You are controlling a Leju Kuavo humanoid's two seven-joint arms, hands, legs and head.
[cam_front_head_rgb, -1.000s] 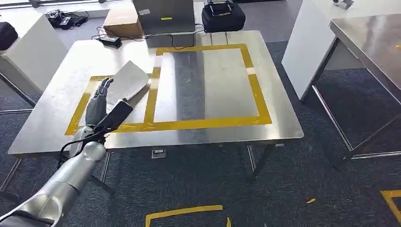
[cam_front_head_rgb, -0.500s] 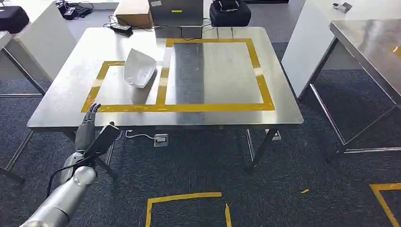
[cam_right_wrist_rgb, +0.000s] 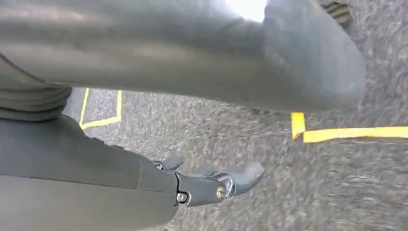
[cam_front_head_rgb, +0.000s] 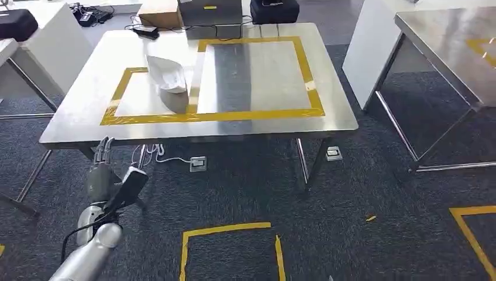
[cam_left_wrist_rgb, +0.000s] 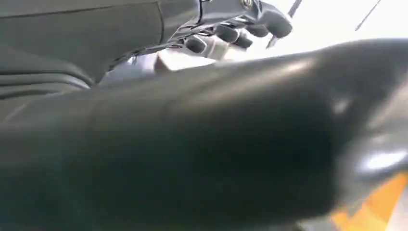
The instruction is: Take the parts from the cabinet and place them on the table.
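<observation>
A white curved part lies on the steel table, inside the smaller yellow-taped rectangle at its left. My left hand hangs below and in front of the table's front edge, well apart from the part, fingers straight and holding nothing. In the left wrist view the thick thumb of the left hand covers most of the picture, with dark fingertips spread beyond it. My right hand hangs over the grey carpet, its fingers loosely apart and empty.
A second steel table stands at the right and a white cabinet at the left. A cardboard box and a black bag sit behind the table. Yellow tape marks the carpet; a socket box lies under the table.
The whole view has shifted, so the camera moved back from the table. My left hand has drawn away from the part and dropped from over the tabletop to below its front edge.
</observation>
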